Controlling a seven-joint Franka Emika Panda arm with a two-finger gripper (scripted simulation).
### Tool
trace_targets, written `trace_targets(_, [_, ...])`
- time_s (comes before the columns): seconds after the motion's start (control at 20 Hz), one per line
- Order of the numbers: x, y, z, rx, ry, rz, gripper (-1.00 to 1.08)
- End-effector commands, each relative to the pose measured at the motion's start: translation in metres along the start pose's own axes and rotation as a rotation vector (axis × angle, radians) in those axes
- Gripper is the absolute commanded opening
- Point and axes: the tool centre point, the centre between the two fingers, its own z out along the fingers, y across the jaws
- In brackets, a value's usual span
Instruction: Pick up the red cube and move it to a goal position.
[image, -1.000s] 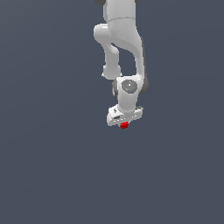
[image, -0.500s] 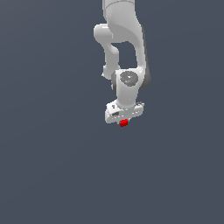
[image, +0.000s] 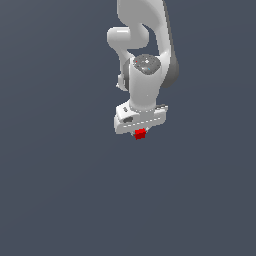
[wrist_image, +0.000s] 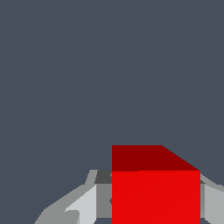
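The red cube (image: 140, 134) is a tiny bright red block just under the white gripper (image: 140, 133) in the exterior view. The gripper hangs from the white arm and is shut on the cube, holding it in the air against the plain dark grey background. In the wrist view the red cube (wrist_image: 155, 192) fills the space between the two grey fingers (wrist_image: 83, 203), which press on its sides. The gripper (wrist_image: 153, 205) there is closed around it.
The white arm (image: 145, 45) reaches down from the top of the exterior view. Nothing else shows but a uniform dark grey surface (image: 60, 190).
The arm has lifted the gripper and the held cube upward a little in the exterior view over the last second. The grip on the cube has stayed the same.
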Motion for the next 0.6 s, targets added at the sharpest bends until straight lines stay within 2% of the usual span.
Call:
trace_targets(0.0, [0.006, 0.006, -0.026, 0.000, 0.000, 0.000, -1.00])
trace_targets(0.25, [0.019, 0.017, -0.069, 0.000, 0.000, -0.001, -1.00])
trace_targets(0.55, [0.029, 0.026, -0.102, -0.002, -0.001, -0.001, -1.00])
